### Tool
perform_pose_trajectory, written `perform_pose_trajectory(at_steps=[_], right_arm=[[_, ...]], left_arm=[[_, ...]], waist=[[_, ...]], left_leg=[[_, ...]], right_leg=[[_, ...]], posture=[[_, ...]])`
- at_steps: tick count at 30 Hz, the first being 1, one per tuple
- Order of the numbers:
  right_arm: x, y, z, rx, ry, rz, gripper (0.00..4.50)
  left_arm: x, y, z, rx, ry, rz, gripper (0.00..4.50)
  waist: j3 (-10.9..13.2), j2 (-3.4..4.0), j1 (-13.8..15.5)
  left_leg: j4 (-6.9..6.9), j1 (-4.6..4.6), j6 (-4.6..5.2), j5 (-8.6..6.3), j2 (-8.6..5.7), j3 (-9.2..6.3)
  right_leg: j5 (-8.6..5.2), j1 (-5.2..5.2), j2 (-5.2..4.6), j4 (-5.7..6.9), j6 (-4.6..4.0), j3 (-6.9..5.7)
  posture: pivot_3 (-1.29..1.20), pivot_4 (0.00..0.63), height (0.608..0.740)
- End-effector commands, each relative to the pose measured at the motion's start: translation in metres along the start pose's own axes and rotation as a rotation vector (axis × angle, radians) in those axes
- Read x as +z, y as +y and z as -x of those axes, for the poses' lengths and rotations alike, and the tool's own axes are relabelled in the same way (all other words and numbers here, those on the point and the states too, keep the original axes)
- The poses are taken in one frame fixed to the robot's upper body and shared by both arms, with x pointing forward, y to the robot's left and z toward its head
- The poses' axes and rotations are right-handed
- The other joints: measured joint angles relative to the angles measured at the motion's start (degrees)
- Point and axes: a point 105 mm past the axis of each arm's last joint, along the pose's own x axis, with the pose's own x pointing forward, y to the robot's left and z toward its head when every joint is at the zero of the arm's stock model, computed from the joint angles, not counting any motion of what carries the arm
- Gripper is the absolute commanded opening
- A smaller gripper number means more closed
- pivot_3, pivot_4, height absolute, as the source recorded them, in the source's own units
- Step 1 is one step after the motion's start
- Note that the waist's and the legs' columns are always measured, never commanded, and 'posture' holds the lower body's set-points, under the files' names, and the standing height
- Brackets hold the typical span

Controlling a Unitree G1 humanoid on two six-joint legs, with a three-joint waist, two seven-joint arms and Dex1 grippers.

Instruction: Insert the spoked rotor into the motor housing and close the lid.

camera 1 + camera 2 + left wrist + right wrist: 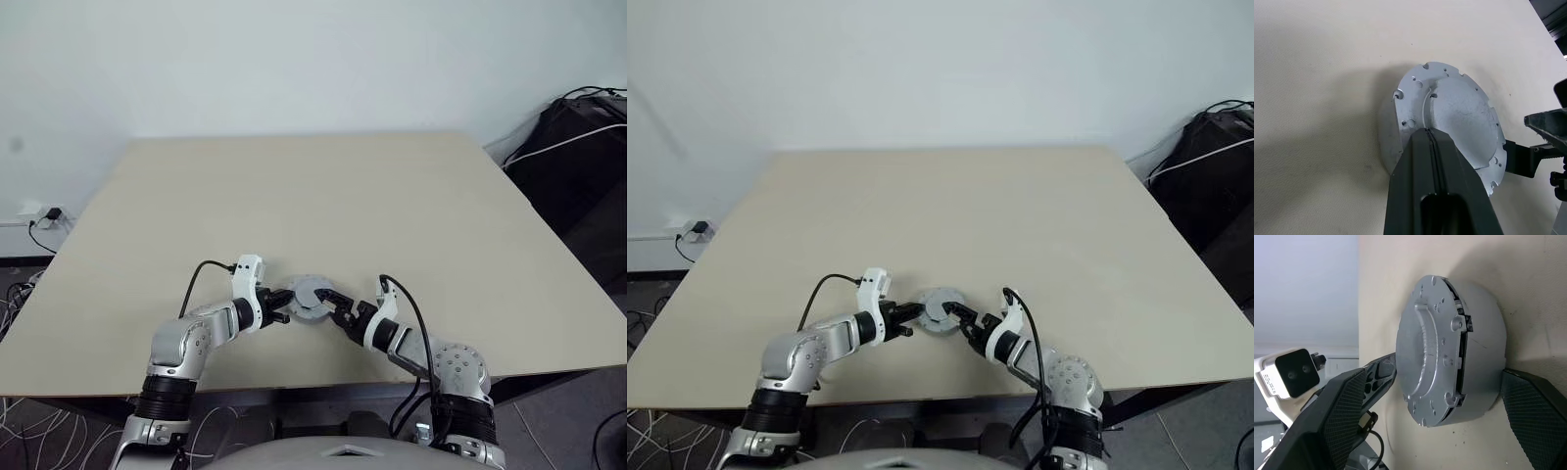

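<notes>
Lid (1427, 357) on motor housing (1484, 357), table (392, 196), left claw (281, 305) touching, right claw (333, 305) astride

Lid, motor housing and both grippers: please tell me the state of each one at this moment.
lid: sitting on top of the housing, a gap visible along one side, not fully flush.
motor housing: resting on the table, covered by the lid.
left gripper: shut, fingers pressed together, tip at the lid's edge.
right gripper: open wide, one finger on each side of the housing.
</notes>
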Motion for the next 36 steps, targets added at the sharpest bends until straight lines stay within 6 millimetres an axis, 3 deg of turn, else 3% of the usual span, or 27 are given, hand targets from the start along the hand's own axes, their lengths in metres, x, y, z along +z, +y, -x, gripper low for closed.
perform_pose_trajectory(at_steps=[1, 8, 14, 17, 25, 36], right_arm=[[-0.012, 0.057, -0.022, 0.237, 0.023, -0.027, 4.49], [-0.014, 0.067, -0.022, 0.276, 0.028, -0.024, 4.49], [-0.016, 0.057, -0.025, 0.19, 0.043, 0.017, 4.49], [-0.015, 0.052, -0.025, 0.161, 0.038, 0.03, 3.91], [-0.016, 0.056, -0.023, 0.175, 0.048, 0.046, 1.32], [-0.018, 0.048, -0.02, 0.137, 0.065, 0.054, 1.22]], left_arm=[[-0.016, -0.003, -0.005, -0.007, 0.067, 0.012, 0.0], [-0.016, -0.003, -0.005, -0.007, 0.065, 0.016, 0.0], [-0.016, -0.003, -0.006, -0.007, 0.063, 0.018, 0.0], [-0.016, -0.003, -0.006, -0.007, 0.061, 0.019, 0.0], [-0.016, -0.004, -0.007, -0.01, 0.058, 0.021, 0.0], [-0.015, -0.003, -0.007, -0.008, 0.05, 0.025, 0.0]], waist=[[0.01, 0.01, 0.03], [0.02, 0.02, 0.03], [0.04, 0.04, -0.07], [0.05, 0.04, -0.07], [0.13, 0.05, -0.05], [0.14, 0.06, -0.1]], left_leg=[[0.0, -0.03, 0.0, 0.0, 0.0, 0.0], [-0.04, -0.17, 0.0, 0.0, -0.01, 0.0], [-0.04, -0.17, 0.0, 0.0, 0.01, 0.0], [-0.04, -0.17, 0.0, 0.0, 0.02, 0.0], [-0.11, -0.18, 0.0, 0.0, 0.02, 0.0], [-0.13, -0.19, 0.0, 0.0, 0.03, 0.0]], right_leg=[[0.02, -0.04, 0.0, 0.0, 0.02, 0.0], [0.08, -0.2, 0.01, -0.01, -0.01, 0.0], [0.03, -0.21, 0.01, 0.0, 0.04, 0.0], [0.03, -0.21, 0.01, 0.0, 0.05, 0.0], [0.04, -0.27, 0.02, -0.01, 0.03, 0.0], [0.03, -0.29, 0.02, 0.0, 0.03, 0.01]], posture=[[0.0, 0.0, 0.74], [0.0, 0.0, 0.74], [0.0, 0.0, 0.74], [0.0, 0.0, 0.74], [0.0, 0.0, 0.74], [0.0, 0.0, 0.74]])
